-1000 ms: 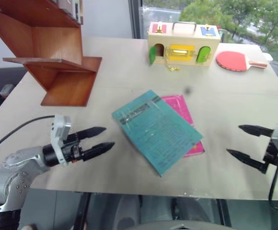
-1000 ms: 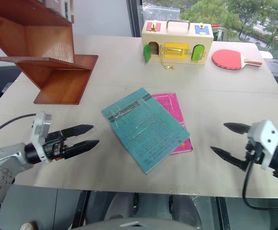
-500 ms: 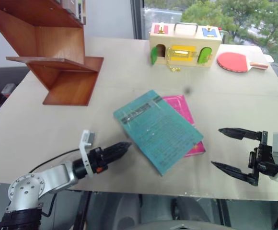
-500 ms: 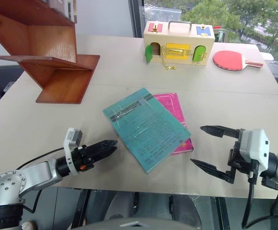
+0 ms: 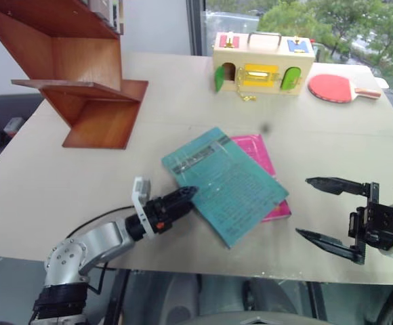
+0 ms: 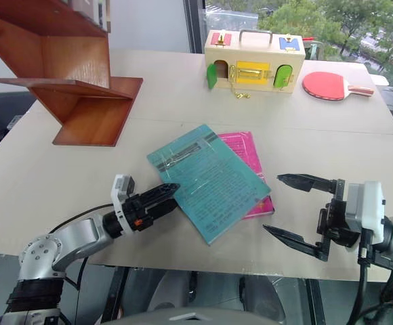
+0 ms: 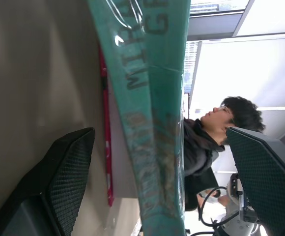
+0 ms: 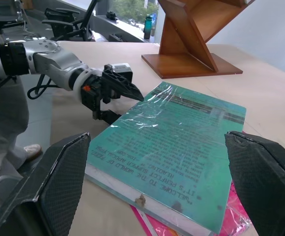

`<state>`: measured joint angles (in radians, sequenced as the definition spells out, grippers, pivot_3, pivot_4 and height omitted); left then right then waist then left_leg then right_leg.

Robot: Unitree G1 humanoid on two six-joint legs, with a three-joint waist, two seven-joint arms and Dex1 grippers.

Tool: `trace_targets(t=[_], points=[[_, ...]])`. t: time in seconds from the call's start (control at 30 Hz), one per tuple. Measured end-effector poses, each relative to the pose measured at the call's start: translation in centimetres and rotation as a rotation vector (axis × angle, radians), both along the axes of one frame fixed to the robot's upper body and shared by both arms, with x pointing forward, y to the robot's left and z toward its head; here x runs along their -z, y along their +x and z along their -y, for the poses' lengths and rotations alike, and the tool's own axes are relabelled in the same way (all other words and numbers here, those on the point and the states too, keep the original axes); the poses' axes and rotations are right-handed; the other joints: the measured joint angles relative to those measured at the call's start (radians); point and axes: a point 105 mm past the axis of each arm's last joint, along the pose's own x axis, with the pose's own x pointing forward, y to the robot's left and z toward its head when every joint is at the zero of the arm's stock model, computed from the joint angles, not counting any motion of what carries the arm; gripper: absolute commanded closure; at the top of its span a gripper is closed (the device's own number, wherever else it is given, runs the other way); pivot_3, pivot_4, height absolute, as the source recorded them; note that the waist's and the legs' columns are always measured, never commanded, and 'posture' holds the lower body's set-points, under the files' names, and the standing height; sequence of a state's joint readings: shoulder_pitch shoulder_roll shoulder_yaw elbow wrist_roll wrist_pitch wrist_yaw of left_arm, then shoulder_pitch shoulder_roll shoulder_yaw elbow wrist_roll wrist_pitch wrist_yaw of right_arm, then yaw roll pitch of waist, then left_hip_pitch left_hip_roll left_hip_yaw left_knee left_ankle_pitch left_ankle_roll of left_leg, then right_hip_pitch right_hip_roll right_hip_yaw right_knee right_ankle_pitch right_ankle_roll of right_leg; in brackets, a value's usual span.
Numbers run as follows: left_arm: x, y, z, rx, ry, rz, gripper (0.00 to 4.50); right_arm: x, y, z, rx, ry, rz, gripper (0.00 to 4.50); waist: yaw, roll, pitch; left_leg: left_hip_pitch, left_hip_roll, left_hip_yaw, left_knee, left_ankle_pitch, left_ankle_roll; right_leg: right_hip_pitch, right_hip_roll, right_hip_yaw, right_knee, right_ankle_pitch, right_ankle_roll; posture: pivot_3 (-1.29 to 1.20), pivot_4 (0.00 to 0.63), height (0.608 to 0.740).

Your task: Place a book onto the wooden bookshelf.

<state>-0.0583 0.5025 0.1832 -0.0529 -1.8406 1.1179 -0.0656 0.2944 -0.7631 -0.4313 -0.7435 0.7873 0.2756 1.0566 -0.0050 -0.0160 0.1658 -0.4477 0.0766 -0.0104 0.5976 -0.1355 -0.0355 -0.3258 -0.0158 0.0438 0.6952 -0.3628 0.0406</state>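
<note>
glossy teal book [image 5: 225, 183], angular wooden bookshelf [image 5: 81, 74]

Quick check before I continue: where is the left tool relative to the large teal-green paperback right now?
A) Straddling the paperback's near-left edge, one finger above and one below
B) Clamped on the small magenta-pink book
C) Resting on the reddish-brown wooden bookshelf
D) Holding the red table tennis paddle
A: the left tool stands open at the edge of the large teal-green paperback, which in the left wrist view runs edge-on between the two fingers, one finger over the cover in the right wrist view.
</note>
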Motion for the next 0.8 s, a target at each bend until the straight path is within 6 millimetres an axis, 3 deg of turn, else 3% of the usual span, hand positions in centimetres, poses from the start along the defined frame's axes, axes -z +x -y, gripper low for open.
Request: trace_targets(t=[0.1, 0.17, 0.23, 0.33, 0.5, 0.67, 0.8], points=[[0.0, 0.3, 0.8, 0.010, -0.025, -0.006, 0.02, 0.5, -0.4, 0.2, -0.001, -0.010, -0.013, 0.00, 0.001, 0.000, 0.000, 0.000, 0.000, 0.000, 0.000, 0.000, 0.000, 0.000, 0.000, 0.000, 0.000, 0.000, 0.000, 0.00, 0.150, 0.740], [0.1, 0.4, 1.0, 0.007, -0.030, -0.012, 0.53, 0.6, -0.5, 0.5, 0.006, -0.013, -0.011, 0.00, 0.000, 0.001, -0.001, 0.000, 0.000, 0.000, 0.000, 0.000, 0.000, 0.000, 0.000, 0.000, 0.000, 0.000, 0.000, 0.00, 0.150, 0.740], [0.1, 0.6, 1.2, 0.000, -0.045, -0.017, 1.20, 0.9, -0.8, 0.7, 0.013, -0.015, -0.013, 0.00, 0.002, 0.002, -0.002, 0.000, 0.000, 0.000, 0.000, 0.000, 0.000, 0.001, 0.000, 0.000, 0.000, 0.000, 0.000, 0.00, 0.150, 0.740], [0.0, 0.7, 1.3, -0.008, -0.065, -0.023, 2.59, 1.0, -1.0, 1.0, 0.024, -0.022, -0.011, 0.00, 0.002, 0.003, -0.002, 0.001, 0.000, 0.000, 0.000, 0.000, 0.000, 0.001, 0.000, 0.000, 0.000, 0.000, 0.000, 0.00, 0.150, 0.740], [-0.2, 0.7, 1.2, -0.013, -0.095, -0.028, 4.33, 1.1, -1.2, 1.2, 0.030, -0.027, -0.005, 0.00, 0.002, 0.003, -0.002, 0.001, 0.000, 0.000, 0.000, 0.000, 0.000, 0.001, 0.000, 0.000, 0.000, 0.000, 0.000, 0.00, 0.150, 0.740], [-0.8, 0.8, 0.1, -0.030, -0.139, -0.022, 4.46, 1.0, -1.1, 1.2, 0.035, -0.027, 0.007, 0.00, -0.003, 0.003, -0.002, 0.001, 0.000, -0.001, 0.000, 0.000, 0.000, 0.001, 0.000, 0.000, 0.000, 0.000, 0.000, 0.00, 0.150, 0.740], [-2.0, 1.4, -3.2, -0.083, -0.068, 0.033, 4.46, 0.9, -0.8, 1.0, 0.029, -0.019, 0.020, 0.00, -0.008, 0.002, -0.001, 0.001, 0.001, -0.001, 0.000, 0.000, 0.000, 0.000, 0.001, 0.000, 0.000, 0.000, 0.000, 0.00, 0.150, 0.740]])
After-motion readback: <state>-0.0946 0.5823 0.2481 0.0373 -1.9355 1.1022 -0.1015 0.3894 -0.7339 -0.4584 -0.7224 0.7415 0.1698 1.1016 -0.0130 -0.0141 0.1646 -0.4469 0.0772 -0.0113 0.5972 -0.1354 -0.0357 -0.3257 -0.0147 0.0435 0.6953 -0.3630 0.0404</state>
